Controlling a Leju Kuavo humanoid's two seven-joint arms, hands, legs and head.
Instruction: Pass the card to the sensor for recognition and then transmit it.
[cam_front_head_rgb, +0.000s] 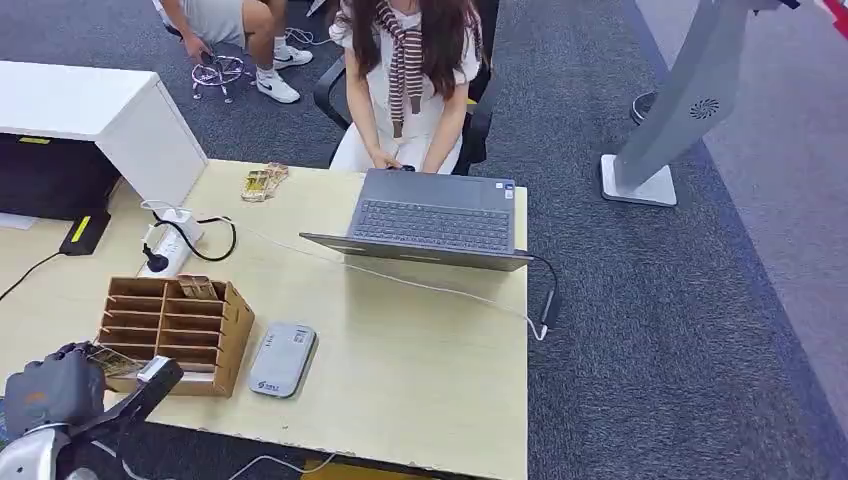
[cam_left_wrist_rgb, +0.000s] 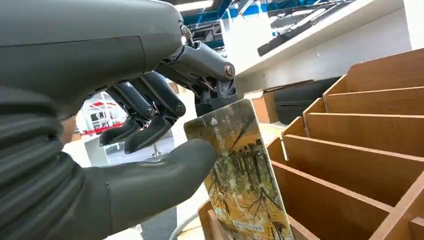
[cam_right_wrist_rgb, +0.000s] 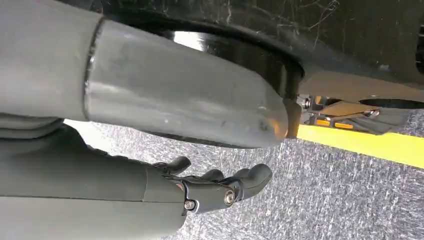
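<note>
Your left robot hand (cam_front_head_rgb: 55, 390) sits at the near-left end of the wooden organizer (cam_front_head_rgb: 175, 333), and it has the card (cam_left_wrist_rgb: 239, 172) pinched: in the left wrist view the thumb presses one face while the darker fingers (cam_left_wrist_rgb: 150, 112) curl behind the other. The card stands tilted just in front of the organizer's open slots, its printed autumn-tree face toward the camera. The grey card reader (cam_front_head_rgb: 282, 358) lies flat on the bench (cam_front_head_rgb: 420, 370) just right of the organizer, apart from it. Farther back from the organizer, an open laptop (cam_front_head_rgb: 432, 222) faces a seated person (cam_front_head_rgb: 410, 80). Your right robot hand (cam_right_wrist_rgb: 220, 190) hangs over grey carpet, fingers loosely curled with nothing in them, beside a yellow strip (cam_right_wrist_rgb: 365, 144).
</note>
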